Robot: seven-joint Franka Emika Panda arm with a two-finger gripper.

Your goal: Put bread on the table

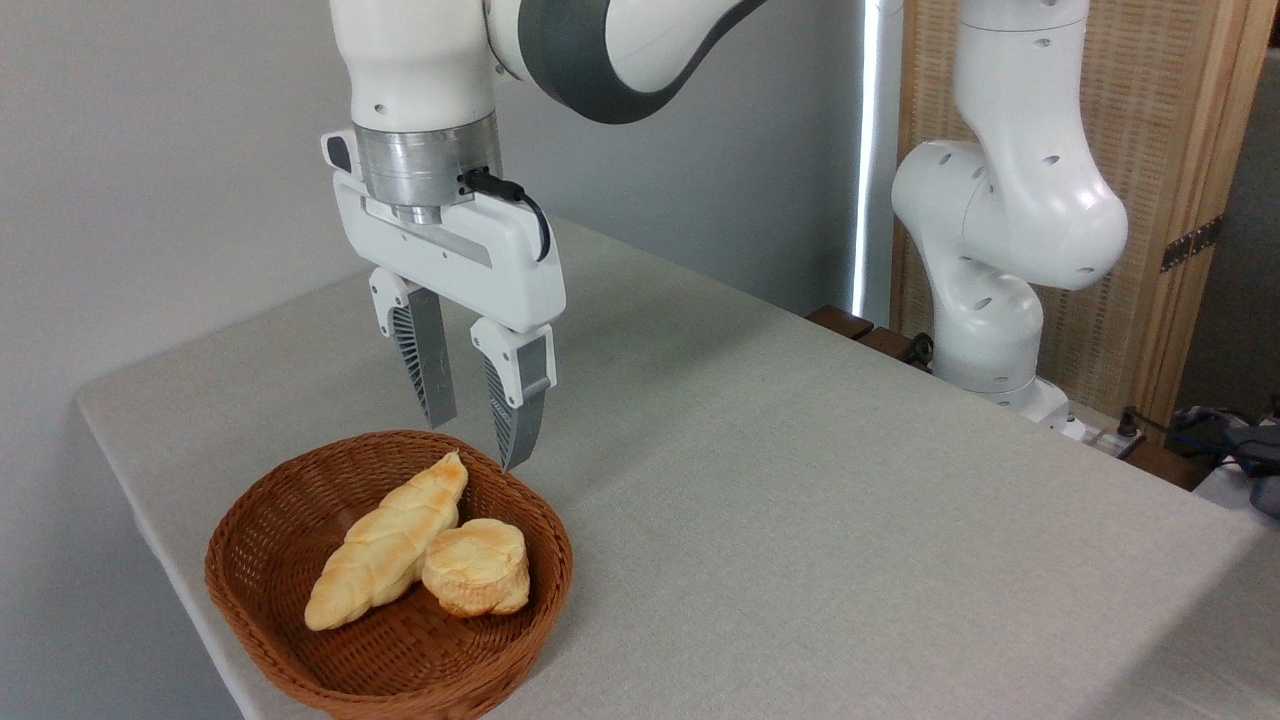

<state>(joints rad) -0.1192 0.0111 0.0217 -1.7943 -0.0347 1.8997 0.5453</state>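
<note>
Nearest, the wicker basket [300, 640] is holding the round bread roll [477, 567] beside a braided loaf [385, 545], while the empty, open end effector [478, 440] is hovering above, needing to descend onto the roll before moving it to the desk [800, 480].

No readable text, label, brand or number shows anywhere; any fine print on the robot arm [1000, 200] is perhaps too small to see.

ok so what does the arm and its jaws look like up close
The arm has glossy white rounded shells with dark grey joint bands. A ribbed silver metal collar sits above a white boxy gripper. A black cable plugs into the collar's side. The fingers are grey, tapered and ribbed, in white mounts.
</note>
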